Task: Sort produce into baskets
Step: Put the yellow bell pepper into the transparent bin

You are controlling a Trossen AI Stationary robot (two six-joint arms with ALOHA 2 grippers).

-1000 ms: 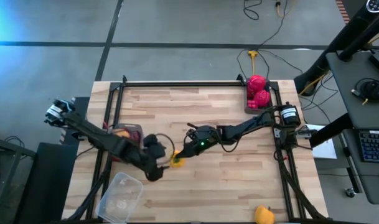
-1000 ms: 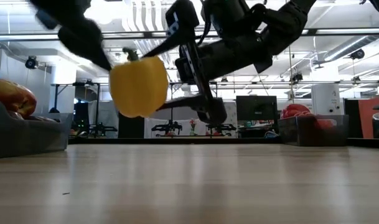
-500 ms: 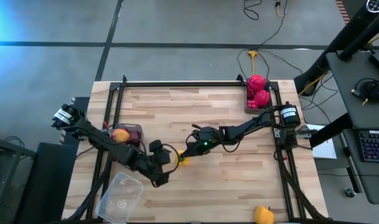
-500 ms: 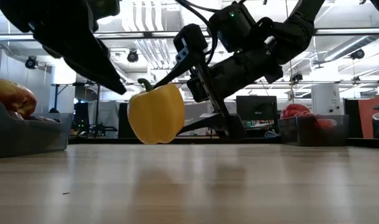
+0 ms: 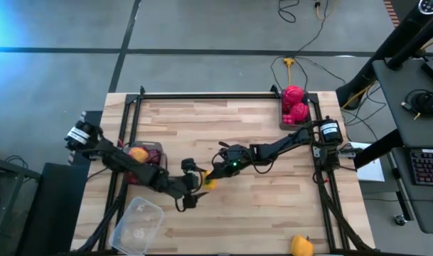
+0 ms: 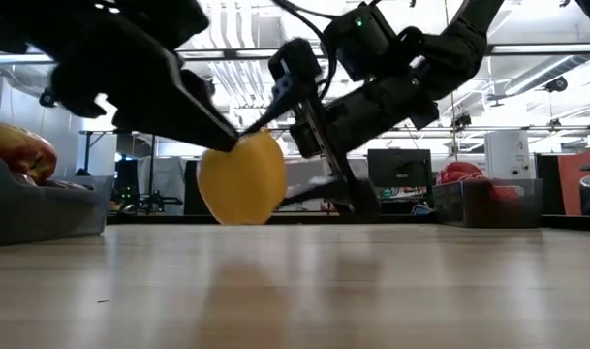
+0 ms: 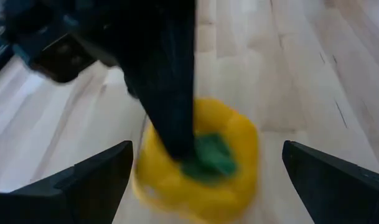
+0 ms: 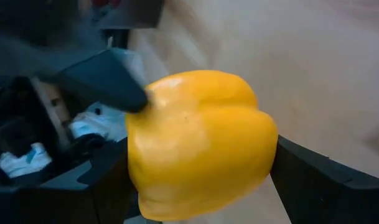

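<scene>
right claw is seen clenched on a yellow pepper near the middle of the wooden table, with the pepper's base touching or just above the surface. left claw is spread wide, its fingers set on either side of the same pepper without clamping it. red produce is piled in a dark tray at the far right corner. a clear tub is found at the near left.
</scene>
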